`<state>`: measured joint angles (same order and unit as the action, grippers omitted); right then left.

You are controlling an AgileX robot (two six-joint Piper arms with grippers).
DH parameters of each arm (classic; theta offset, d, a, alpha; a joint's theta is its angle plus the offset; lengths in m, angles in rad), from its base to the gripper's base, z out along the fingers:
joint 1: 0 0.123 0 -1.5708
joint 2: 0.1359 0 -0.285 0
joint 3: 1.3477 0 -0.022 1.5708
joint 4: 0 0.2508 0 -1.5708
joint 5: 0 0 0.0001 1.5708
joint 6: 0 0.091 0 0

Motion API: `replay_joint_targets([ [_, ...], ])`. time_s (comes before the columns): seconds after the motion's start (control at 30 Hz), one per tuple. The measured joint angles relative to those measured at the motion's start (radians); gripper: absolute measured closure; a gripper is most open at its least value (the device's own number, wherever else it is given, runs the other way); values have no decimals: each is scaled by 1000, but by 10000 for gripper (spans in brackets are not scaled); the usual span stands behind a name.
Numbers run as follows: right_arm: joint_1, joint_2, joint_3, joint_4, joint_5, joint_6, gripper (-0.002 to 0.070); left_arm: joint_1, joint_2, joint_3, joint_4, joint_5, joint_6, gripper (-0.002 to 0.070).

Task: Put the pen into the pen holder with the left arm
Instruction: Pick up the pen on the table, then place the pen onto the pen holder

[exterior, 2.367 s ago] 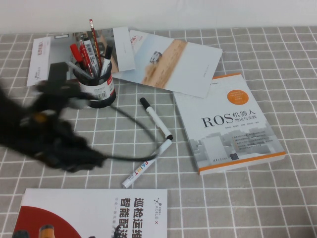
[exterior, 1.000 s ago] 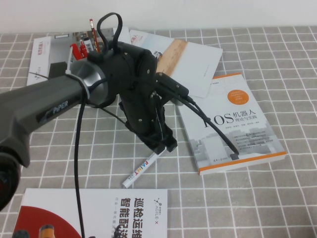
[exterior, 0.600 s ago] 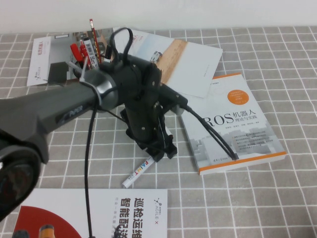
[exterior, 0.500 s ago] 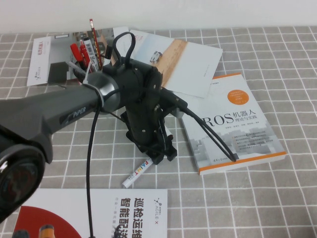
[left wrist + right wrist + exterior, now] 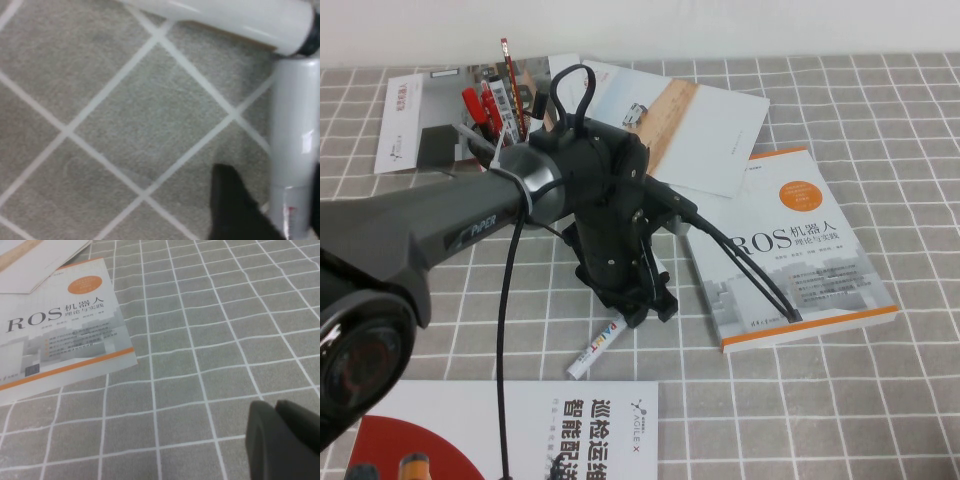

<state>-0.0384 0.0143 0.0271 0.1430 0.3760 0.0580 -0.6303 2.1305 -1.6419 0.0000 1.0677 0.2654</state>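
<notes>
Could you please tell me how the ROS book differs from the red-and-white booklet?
The ROS book has orange trim and lies on the right. The booklet has a red patch and runs off the near edge. Both lie flat. The left pincer is down at the pen. The right pincer hovers beside the book.

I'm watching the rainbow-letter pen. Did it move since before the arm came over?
No. The pen lies in the same spot beside the ROS book, with the left hand low over its upper end. The right hand is parked.

Glossy plastic pen [image 5: 603, 341], matt grey checked cloth tablecloth [image 5: 880, 400], glossy paper book [image 5: 790, 260]
</notes>
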Motion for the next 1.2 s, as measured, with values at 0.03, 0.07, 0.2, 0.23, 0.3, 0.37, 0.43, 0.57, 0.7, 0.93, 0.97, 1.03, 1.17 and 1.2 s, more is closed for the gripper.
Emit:
replay_joint_targets([
  [0.03,0,0,0,0,0,0,691,2,1,0,0,0,-1,403],
  [0.07,0,0,0,0,0,0,691,2,1,0,0,0,-2,439],
  [0.2,0,0,0,0,0,0,691,4,1,-1,5,6,-3,568],
  [0.23,0,0,0,0,0,0,691,4,1,-1,5,7,-3,565],
  [0.3,0,0,0,0,0,0,691,4,2,-2,5,13,-3,565],
  [0.37,0,0,0,0,0,0,692,4,2,-3,0,15,-3,565],
  [0.43,0,0,0,0,0,0,691,4,2,-3,0,15,-3,565],
  [0.57,0,0,0,0,0,0,691,4,-13,1,-20,15,-5,566],
  [0.7,0,0,0,0,0,0,691,-7,-80,8,-47,-26,-7,565],
  [0.93,0,0,0,0,0,0,692,-33,-261,66,-41,-159,-36,566],
  [0.97,0,0,0,0,0,0,692,-33,-292,94,-23,-192,-52,566],
  [1.03,0,0,0,0,0,0,692,-33,-355,167,27,-278,-97,566],
  [1.17,0,0,0,0,0,0,691,-19,-475,328,145,-469,-210,566],
  [1.2,0,0,0,0,0,0,691,-10,-504,373,177,-527,-253,566],
])
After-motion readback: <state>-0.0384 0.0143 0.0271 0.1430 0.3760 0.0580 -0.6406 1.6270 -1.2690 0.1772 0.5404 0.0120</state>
